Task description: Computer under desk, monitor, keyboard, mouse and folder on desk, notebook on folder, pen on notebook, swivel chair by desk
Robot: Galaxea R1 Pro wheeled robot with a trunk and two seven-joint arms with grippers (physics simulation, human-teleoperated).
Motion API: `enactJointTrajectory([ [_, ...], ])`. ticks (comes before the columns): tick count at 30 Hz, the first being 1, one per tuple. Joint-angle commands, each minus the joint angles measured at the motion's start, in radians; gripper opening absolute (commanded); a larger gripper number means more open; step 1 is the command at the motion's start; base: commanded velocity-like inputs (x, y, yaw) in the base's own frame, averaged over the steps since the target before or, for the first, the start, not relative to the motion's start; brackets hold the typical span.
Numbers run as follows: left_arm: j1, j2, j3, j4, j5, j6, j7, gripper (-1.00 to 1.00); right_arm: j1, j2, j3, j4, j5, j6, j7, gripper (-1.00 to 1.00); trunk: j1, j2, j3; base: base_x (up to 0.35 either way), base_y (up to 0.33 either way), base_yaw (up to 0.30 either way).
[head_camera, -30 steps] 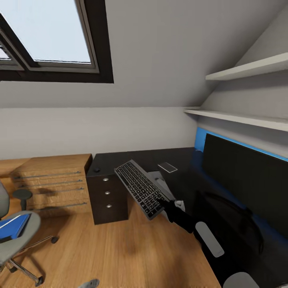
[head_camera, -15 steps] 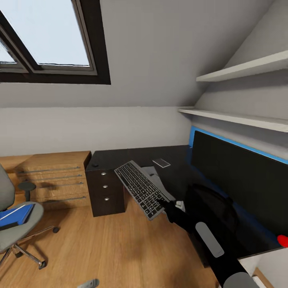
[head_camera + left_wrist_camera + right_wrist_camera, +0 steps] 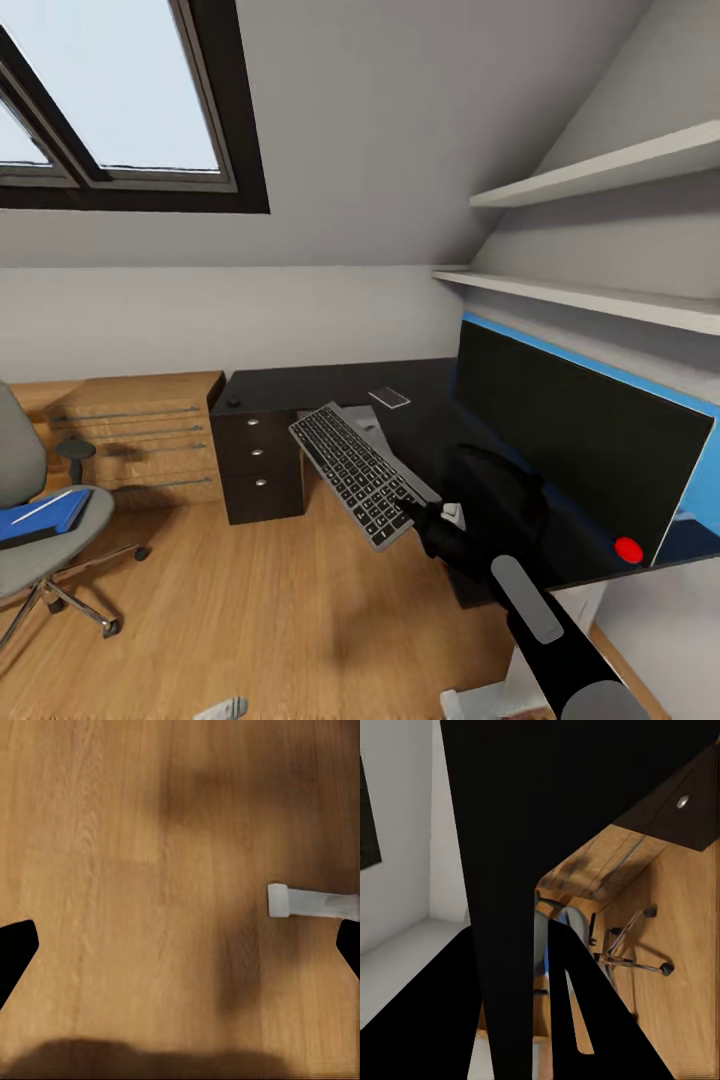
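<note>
Right gripper (image 3: 412,507) clamped on near end of keyboard (image 3: 355,472), held tilted in air just beside surface (image 3: 300,385) edge. Monitor (image 3: 575,445) standing on surface. Left gripper (image 3: 180,952) spread open above floor, holding nothing.

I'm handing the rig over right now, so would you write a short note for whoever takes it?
Right gripper: shut on the keyboard, held tilted in the air over the floor by the desk edge.
Left gripper: open, empty, over bare floor.
Monitor stands on the desk.
Folder lies on the chair seat, with something dark under it.
Computer, pen: not seen.
Done: monitor placed.
Left: set the keyboard beside the monitor, then mouse, folder, notebook, pen, chair.
</note>
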State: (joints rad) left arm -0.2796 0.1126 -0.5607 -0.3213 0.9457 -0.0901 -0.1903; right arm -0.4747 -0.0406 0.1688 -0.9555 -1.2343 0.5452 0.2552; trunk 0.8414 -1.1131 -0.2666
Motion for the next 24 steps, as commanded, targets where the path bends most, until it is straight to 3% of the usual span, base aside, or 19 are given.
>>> enactJointTrajectory([
  [1, -0.001, 0.001, -0.008, 0.001, 0.01, -0.005, -0.002, 1.0, -0.001, -0.001, 0.001, 0.0, -0.007, 0.002, 0.001, -1.0, 0.0, -0.001, -0.001, -0.239, -0.255, 0.0],
  [9, -0.001, 0.001, -0.008, 0.001, 0.011, -0.005, -0.001, 1.0, -0.001, 0.0, -0.025, 0.021, -0.007, -0.025, -0.003, -1.0, 0.0, -0.001, -0.001, -0.184, -0.291, 0.0],
  [18, -0.001, 0.001, -0.006, 0.001, 0.011, -0.006, -0.001, 1.0, -0.001, 0.008, -0.049, 0.073, -0.008, -0.164, -0.008, -1.0, 0.0, -0.001, -0.001, -0.072, -0.307, 0.0],
  [24, -0.001, 0.001, -0.004, 0.001, 0.011, -0.007, -0.001, 1.0, -0.002, 0.012, -0.047, 0.109, -0.008, -0.24, -0.014, -1.0, 0.0, -0.001, -0.001, -0.001, -0.079, 0.0],
])
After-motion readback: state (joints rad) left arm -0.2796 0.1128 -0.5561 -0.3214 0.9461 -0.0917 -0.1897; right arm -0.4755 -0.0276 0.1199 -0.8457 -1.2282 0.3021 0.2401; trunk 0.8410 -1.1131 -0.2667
